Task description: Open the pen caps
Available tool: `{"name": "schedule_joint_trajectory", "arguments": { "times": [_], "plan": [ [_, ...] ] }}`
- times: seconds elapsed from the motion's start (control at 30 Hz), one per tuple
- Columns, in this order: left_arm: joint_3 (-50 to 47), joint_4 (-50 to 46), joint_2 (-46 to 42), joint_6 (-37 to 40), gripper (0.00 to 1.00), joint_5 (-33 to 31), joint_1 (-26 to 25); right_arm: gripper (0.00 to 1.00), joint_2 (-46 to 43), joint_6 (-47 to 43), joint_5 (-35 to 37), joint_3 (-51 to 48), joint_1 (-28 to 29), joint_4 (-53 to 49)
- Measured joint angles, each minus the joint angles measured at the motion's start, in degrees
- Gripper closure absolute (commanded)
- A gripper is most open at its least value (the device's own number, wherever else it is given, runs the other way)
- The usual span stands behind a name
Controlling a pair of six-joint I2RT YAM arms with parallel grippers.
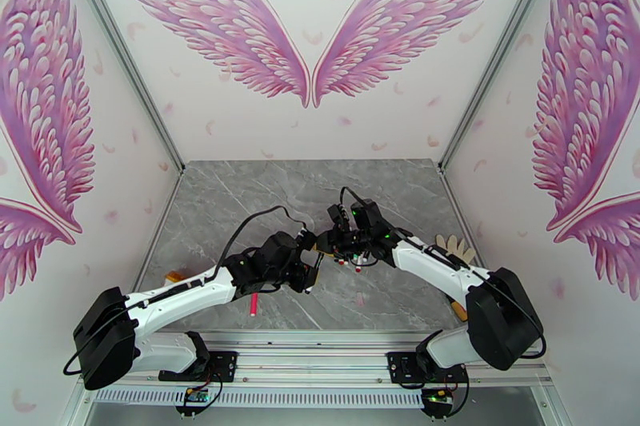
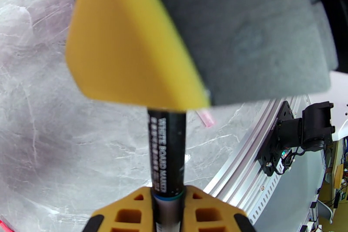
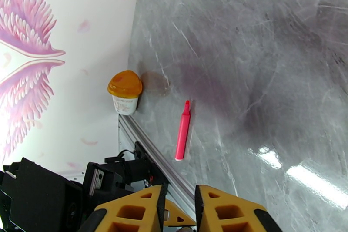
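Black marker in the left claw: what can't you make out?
- Left wrist: far end and cap of the black whiteboard marker, hidden behind a blurred yellow-and-grey pad.
- Top external: where left claw and right claw meet, too small.
- Right wrist: right claw's contents, cut off by the bottom edge.

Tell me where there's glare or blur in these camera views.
Right wrist: glare streaks on the table at lower right, pink pen sharp. Left wrist: yellow and grey shape near the lens is soft, black marker print legible. Top external: even light, no harsh shadows.
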Motion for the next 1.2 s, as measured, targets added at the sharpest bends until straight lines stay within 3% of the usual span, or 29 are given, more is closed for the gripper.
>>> {"name": "schedule_joint_trajectory", "arguments": {
  "times": [0.23,0.53,0.73,0.9,1.03,1.2],
  "plan": [
    [0.0,0.0,0.0,0.0,0.83,0.0,0.0,0.71,0.1,0.0,0.0,0.0,0.2,0.3],
    [0.0,0.0,0.0,-0.2,0.82,-0.3,0.0,0.82,0.4,-0.3,1.0,0.0,0.4,0.3],
    [-0.1,1.0,0.0,-1.2,0.67,0.3,0.4,0.85,0.4,0.0,1.0,-0.1,0.4,0.4],
    [-0.5,4.0,0.0,-1.8,0.65,2.3,1.5,0.85,-0.3,0.4,0.6,-0.1,0.7,0.4],
    [-0.7,5.4,0.4,-2.2,0.65,3.5,2.1,0.86,-1.3,0.6,0.3,-0.1,0.7,0.4],
    [-0.7,6.5,1.4,-2.6,0.79,4.5,2.1,0.88,-1.9,1.1,0.2,-0.1,0.7,0.8]
  ]
}}
